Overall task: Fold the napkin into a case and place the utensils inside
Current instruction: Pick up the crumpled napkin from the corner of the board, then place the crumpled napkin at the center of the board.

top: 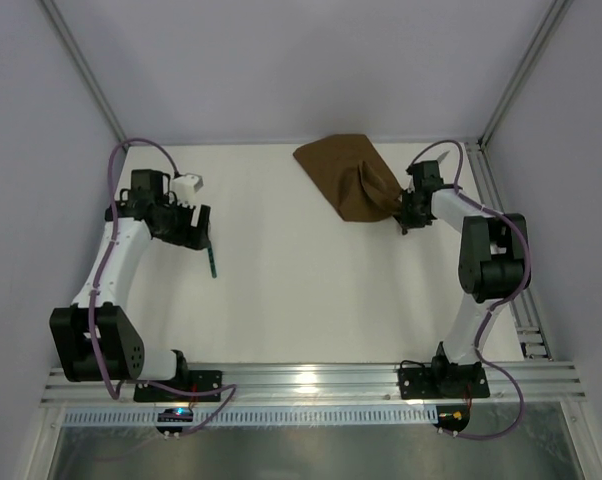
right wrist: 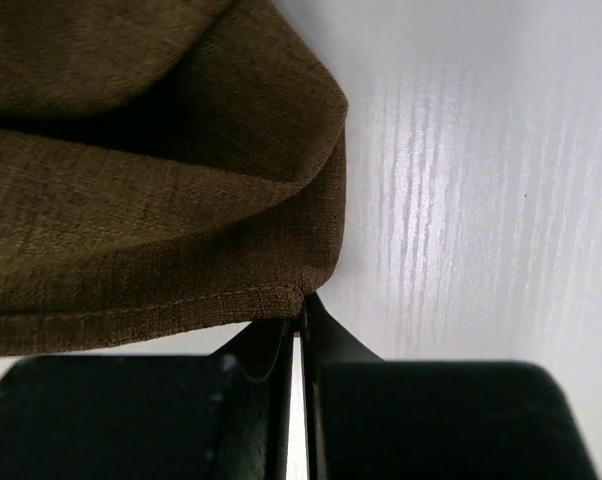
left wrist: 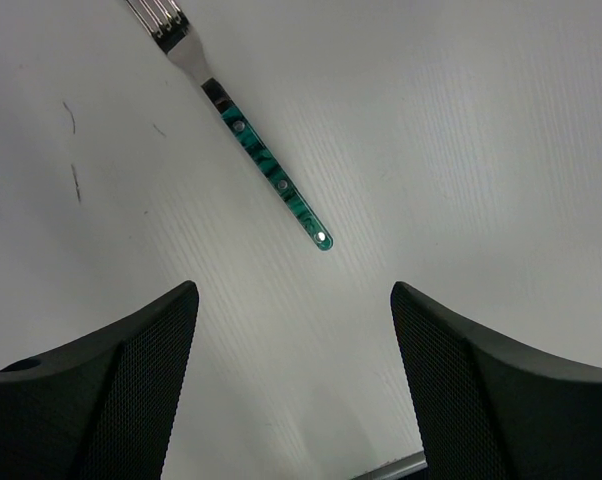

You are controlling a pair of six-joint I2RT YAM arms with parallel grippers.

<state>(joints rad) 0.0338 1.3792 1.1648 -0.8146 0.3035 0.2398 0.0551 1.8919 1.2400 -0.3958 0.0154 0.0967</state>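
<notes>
The dark brown napkin point(top: 346, 178) lies crumpled at the far right of the table, partly folded over itself. My right gripper point(top: 406, 212) is shut on its near right corner, and the right wrist view shows the hemmed corner point(right wrist: 281, 295) pinched at the fingertips. The fork point(top: 213, 262) with the dark teal handle lies on the left of the table. In the left wrist view the fork point(left wrist: 266, 165) lies diagonally ahead, tines away. My left gripper point(left wrist: 293, 330) is open and empty just behind the handle end. No case is in view.
The white table point(top: 301, 290) is ringed by grey walls and metal posts point(top: 516, 75). A rail point(top: 311, 385) runs along the near edge by the arm bases. A white part point(top: 189, 184) sits on the left arm.
</notes>
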